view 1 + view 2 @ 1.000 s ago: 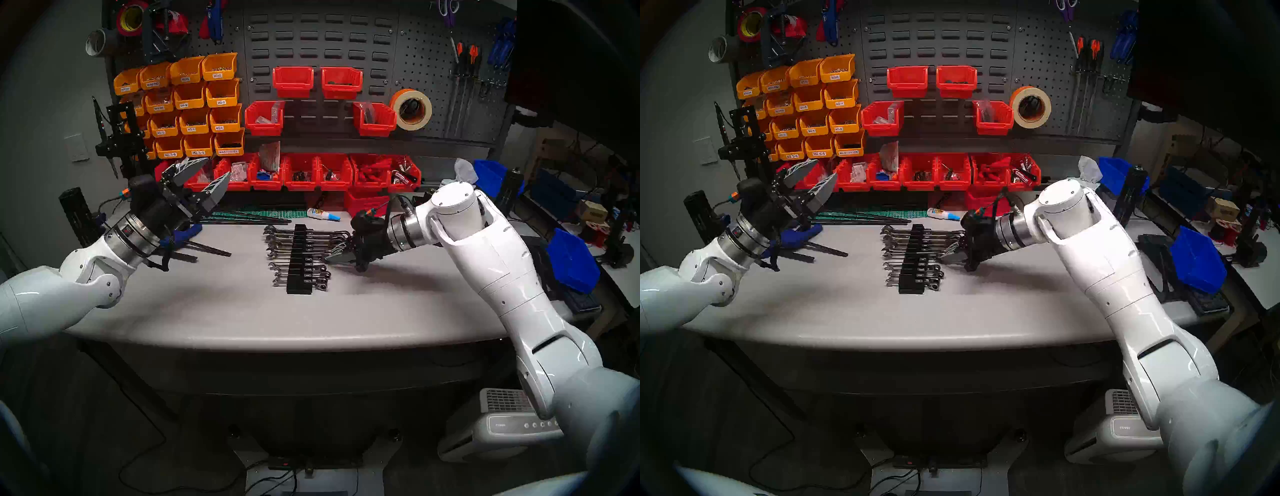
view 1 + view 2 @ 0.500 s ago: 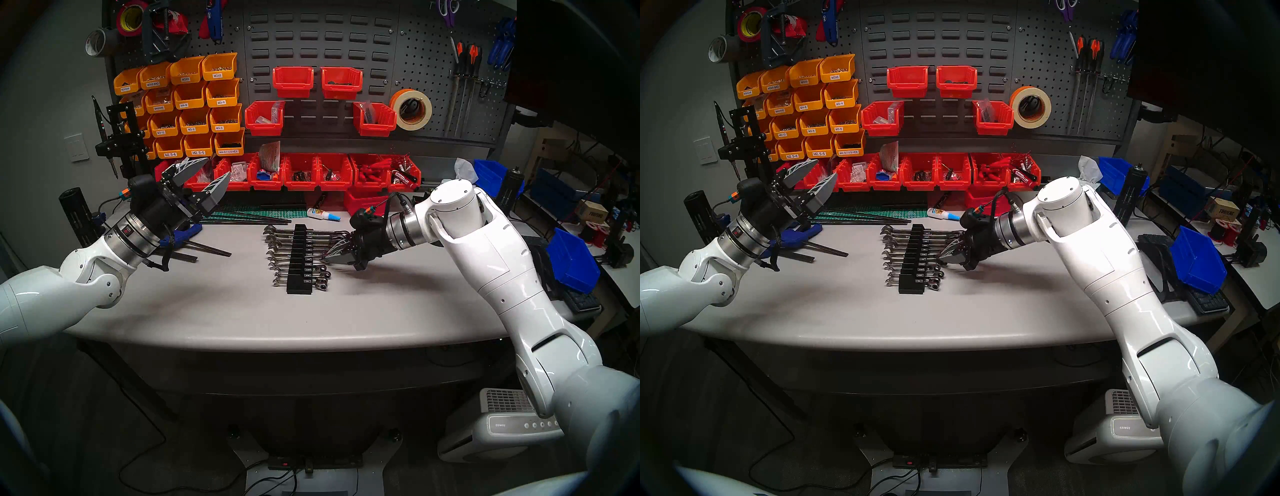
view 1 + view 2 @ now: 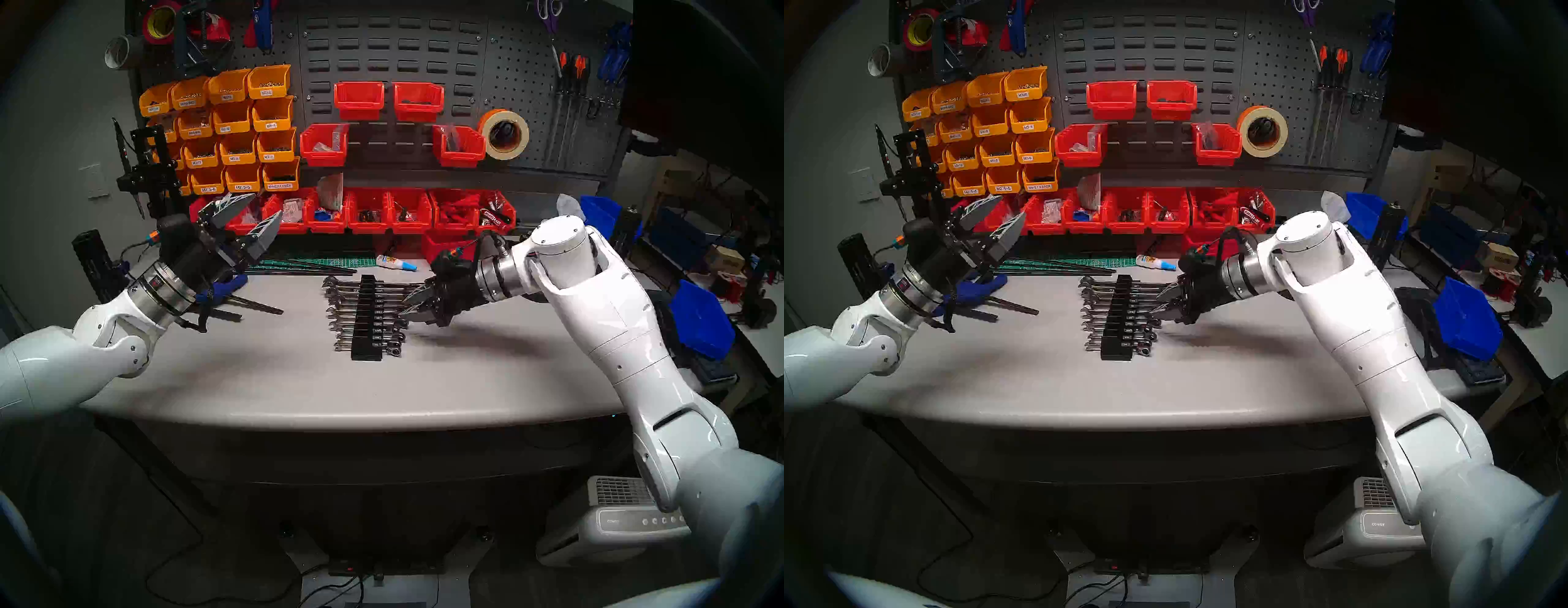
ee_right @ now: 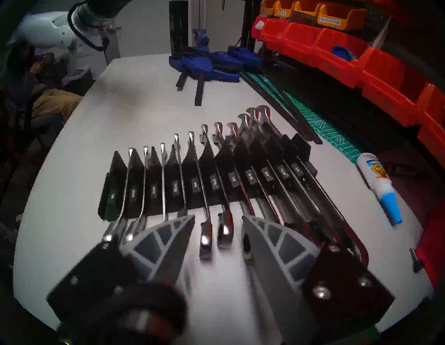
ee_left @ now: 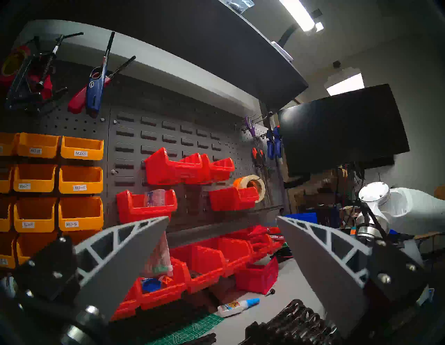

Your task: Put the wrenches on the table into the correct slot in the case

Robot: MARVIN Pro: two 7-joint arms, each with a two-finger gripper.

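The black stepped case lies mid-table, with several chrome wrenches standing in its slots, open jaws to the left and ratchet rings to the right. My right gripper hovers at the case's right side. It is open, with two ring ends in the gap and neither finger touching them. No loose wrench shows on the table. Far to the left my left gripper is raised, open and empty, pointing at the bins.
A blue clamp and black rods lie at the left rear. A glue bottle and a green cutting mat lie behind the case. Red bins line the back, and a black cylindrical holder stands far left.
My right gripper's jaws have parted at the ring ends of the wrenches and its wrist has lifted slightly. The left arm has not moved.
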